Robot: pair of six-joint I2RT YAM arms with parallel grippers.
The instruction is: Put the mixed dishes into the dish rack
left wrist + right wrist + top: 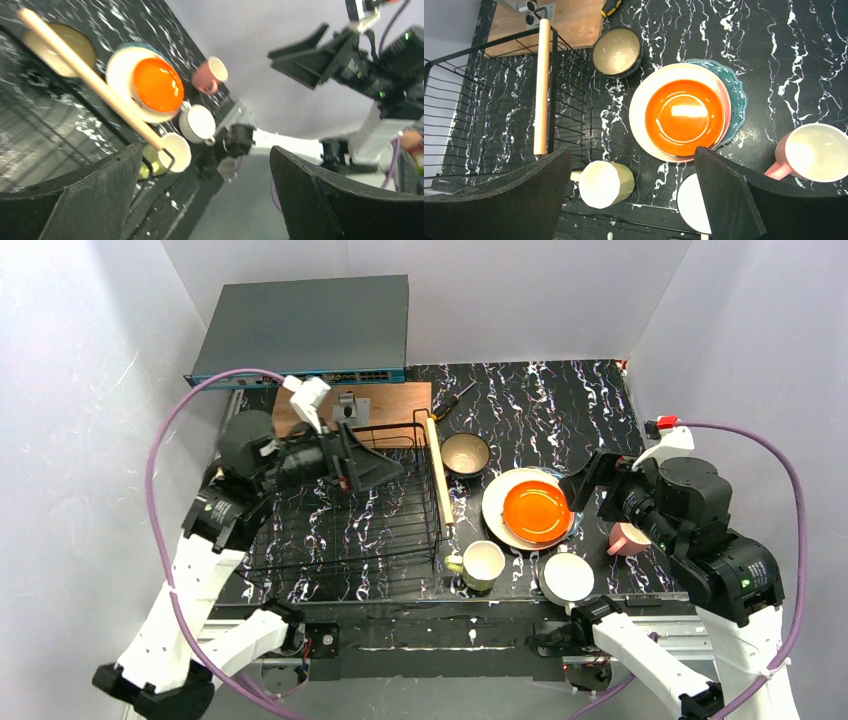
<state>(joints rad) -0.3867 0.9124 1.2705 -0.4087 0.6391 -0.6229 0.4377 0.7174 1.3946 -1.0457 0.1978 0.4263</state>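
Note:
The black wire dish rack [340,525] with a wooden rod handle [438,480] stands at the left and holds no dishes. My left gripper [385,468] hovers open and empty over its far part. To its right, the orange plate [536,510] lies on the cream plate [500,512], with the teal plate [736,95] underneath. The dark bowl [465,453] sits behind them. The yellow-green mug [482,564], white cup [568,577] and pink mug [628,538] stand in front. My right gripper [590,492] hangs open above the plates' right edge. The left wrist view shows the orange plate [157,84].
A flat wooden board [385,400] with a metal fitting lies behind the rack, and a screwdriver [455,400] lies beside it. A grey network switch [305,330] sits at the back left. Purple cables loop beside both arms. White walls enclose the table.

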